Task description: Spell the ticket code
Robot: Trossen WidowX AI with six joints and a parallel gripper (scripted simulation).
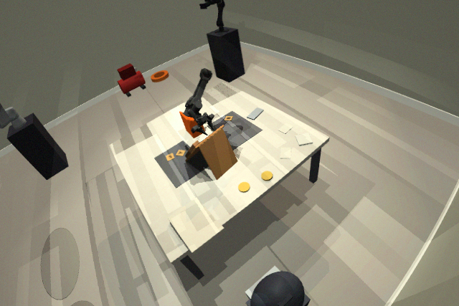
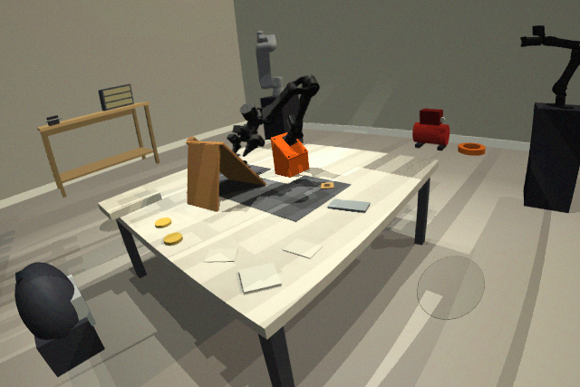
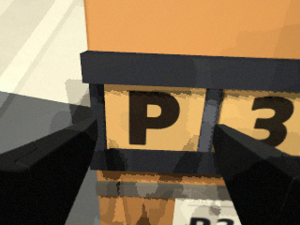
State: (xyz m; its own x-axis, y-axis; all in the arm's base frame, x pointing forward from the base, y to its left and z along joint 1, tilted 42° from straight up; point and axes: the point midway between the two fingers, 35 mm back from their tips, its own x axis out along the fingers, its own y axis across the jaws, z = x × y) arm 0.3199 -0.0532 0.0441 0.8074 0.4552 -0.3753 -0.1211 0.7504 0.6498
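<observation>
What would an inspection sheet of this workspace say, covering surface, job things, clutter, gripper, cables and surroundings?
Surface: pale table, dark mat on it.
Job things: wooden board standing; P tile and 3 tile in the rail; three loose tiles on the mat; ticket partly cut off.
Clutter: two yellow discs, a grey slab, pale flat pieces.
Gripper: open, fingers either side of the P tile, holding nothing.
Cables: nothing seen.
Surroundings: red compressor, orange ring, two more arms on dark pedestals, wooden side table.
</observation>
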